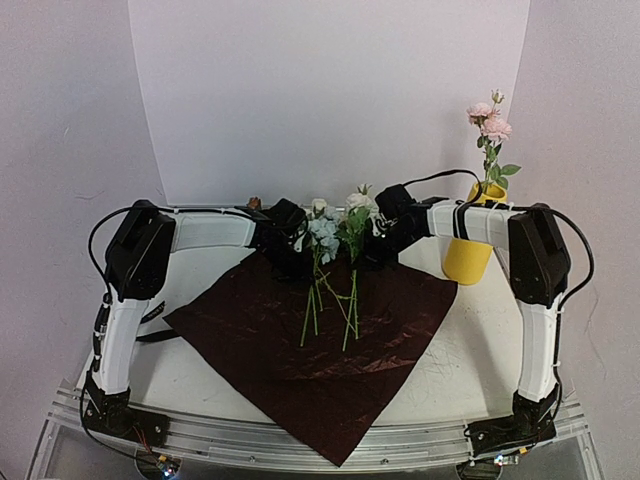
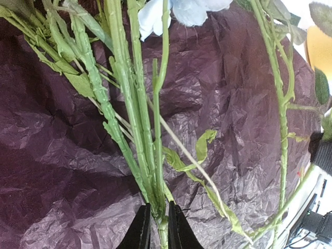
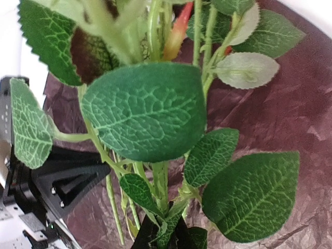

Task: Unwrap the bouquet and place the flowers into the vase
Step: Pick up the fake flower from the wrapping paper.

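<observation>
Thin green stems of the cream-white artificial flowers [image 1: 335, 228], blooms towards the far edge of the white table [image 1: 480, 370], are pinched by the left gripper [image 2: 158, 228] and right gripper [image 3: 166, 234] over the spread crinkled dark red wrap [image 1: 320, 375], the tall mustard-yellow vase [image 1: 466, 258] being found rightward, nearest the right arm.

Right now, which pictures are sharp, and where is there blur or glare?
Top external view: soft, even light, hardly any shadow, a dull sheen on the dark red wrap. Left wrist view: stems sharp; the pale bloom at the top edge and the yellow vase at the right are blurred and washed out. Right wrist view: the big leaf is crisp, the growth above it blurred, the upper left corner bleached white.
</observation>
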`<state>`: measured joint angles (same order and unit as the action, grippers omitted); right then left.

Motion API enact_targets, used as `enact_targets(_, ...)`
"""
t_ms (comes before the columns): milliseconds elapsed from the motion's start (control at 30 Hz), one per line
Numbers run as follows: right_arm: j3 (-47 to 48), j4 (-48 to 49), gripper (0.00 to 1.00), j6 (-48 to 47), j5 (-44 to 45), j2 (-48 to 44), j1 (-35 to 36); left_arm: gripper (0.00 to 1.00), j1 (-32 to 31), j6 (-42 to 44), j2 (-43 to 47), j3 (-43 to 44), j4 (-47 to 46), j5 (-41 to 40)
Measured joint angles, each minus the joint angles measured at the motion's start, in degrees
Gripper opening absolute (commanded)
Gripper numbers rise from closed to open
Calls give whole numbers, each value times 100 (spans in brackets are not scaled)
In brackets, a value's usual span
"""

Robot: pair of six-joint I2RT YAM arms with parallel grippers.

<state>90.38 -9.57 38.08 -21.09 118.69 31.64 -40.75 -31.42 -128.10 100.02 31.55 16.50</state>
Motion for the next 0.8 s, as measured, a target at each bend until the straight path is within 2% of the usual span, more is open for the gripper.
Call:
enact_targets(167, 32, -128, 0, -153, -685, 2, 2, 21, 0, -1, 21, -3, 6, 30)
enact_targets(300, 39, -169, 0, -318, -1051, 2, 2, 32, 0, 10, 23, -3, 4, 35)
enact_targets(533, 102, -174, 0, -643, -1434, 2, 2, 46, -1, 24, 326, -175, 19, 30)
enact_targets(733, 97, -76, 1, -722, -1614, -53, 2, 64, -2, 162, 820, -237, 44, 28)
enact_targets(800, 81, -65, 1, -780, -1585, -159, 2, 66, -5, 206, 950, -237, 41, 30)
